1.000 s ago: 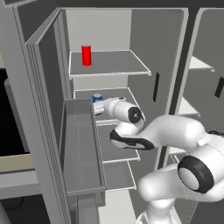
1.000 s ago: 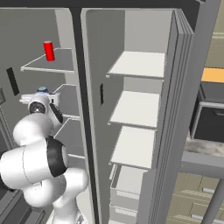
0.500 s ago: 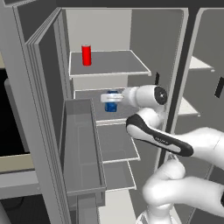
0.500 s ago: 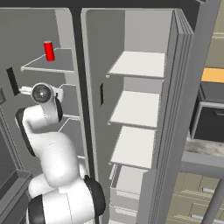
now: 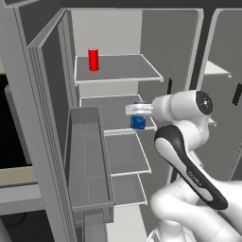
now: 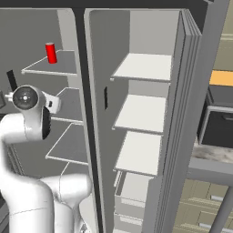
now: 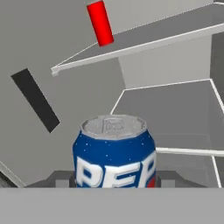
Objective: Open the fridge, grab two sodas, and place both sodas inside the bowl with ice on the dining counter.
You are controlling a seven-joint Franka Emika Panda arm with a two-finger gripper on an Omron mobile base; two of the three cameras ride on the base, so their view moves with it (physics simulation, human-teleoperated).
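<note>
The fridge [image 5: 108, 33] stands with both doors open. My gripper [image 5: 137, 114] is shut on the blue soda [image 5: 138, 123], which hangs upright just above the front edge of the second shelf [image 5: 111, 113]. In the hand view the blue soda [image 7: 114, 153] sits between my fingertips [image 7: 61, 178] with its silver lid facing up. The red soda [image 5: 93, 60] stands upright on the top shelf, up and to the left of my gripper; the same red soda [image 6: 51, 53] [image 7: 100, 22] shows from the other two cameras. The bowl with ice and the dining counter are out of view.
A deep grey door bin [image 5: 87, 156] juts from the open left door [image 5: 47, 118], close to my gripper's left. The dark centre divider [image 6: 84, 91] separates the right compartment's pale shelves [image 6: 141, 113]. The open right door [image 6: 191, 91] and a black oven [image 6: 220, 123] lie further right.
My arm has swung and drawn back, carrying the blue soda rightward from the left of the second shelf to its front right edge. The red soda has not moved.
</note>
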